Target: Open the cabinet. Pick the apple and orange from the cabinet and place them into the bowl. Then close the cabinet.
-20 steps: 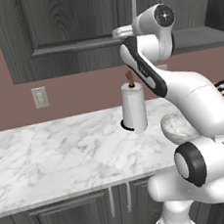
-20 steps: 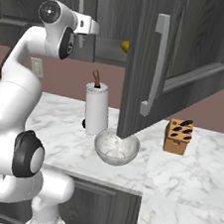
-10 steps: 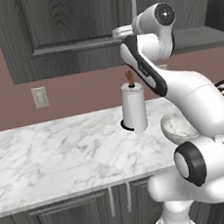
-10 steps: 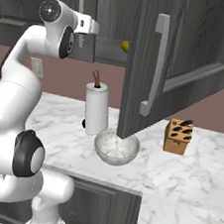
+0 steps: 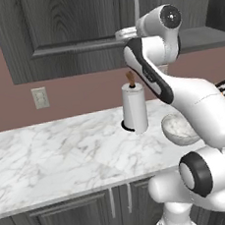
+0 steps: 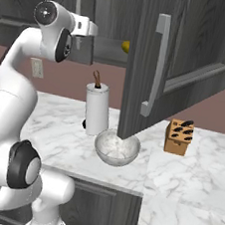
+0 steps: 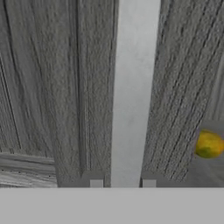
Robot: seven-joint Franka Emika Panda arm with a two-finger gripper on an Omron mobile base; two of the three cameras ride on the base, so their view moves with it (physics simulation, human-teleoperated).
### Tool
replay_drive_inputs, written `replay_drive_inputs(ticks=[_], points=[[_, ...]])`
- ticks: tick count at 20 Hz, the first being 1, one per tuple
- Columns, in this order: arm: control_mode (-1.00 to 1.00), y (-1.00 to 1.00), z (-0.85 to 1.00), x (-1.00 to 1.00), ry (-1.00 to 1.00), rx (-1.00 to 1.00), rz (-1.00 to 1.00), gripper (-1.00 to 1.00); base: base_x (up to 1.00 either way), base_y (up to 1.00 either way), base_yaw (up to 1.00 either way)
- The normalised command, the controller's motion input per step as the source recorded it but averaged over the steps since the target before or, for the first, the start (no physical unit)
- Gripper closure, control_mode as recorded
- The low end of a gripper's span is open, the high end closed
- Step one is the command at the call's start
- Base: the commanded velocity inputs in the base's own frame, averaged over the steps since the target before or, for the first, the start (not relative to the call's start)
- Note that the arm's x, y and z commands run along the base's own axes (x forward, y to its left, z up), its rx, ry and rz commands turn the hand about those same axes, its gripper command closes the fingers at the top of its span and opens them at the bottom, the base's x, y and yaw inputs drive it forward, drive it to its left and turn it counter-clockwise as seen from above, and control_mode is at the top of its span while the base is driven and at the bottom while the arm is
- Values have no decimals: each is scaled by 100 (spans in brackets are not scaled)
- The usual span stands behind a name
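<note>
On the wood-grain cabinet, jaws straddle the smooth silver bar handle; grip unclear.

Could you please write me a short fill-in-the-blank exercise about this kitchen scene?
1. The bowl sits on the marble counter right beside the paper-towel ____.
2. In the right base view, the cabinet's right door stands ____.
3. In the hand view, the gripper straddles a long silver ____.
4. The knife block stands on the ____.

Answers: roll; open; handle; counter
</note>
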Motion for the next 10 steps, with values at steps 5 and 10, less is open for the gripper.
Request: replay_drive_inputs(ticks=[5,10], points=[[-100,8,0,-60,0,0,-4,100,0,0,0],[-100,23,0,-56,0,0,-10,100,0,0,0]])
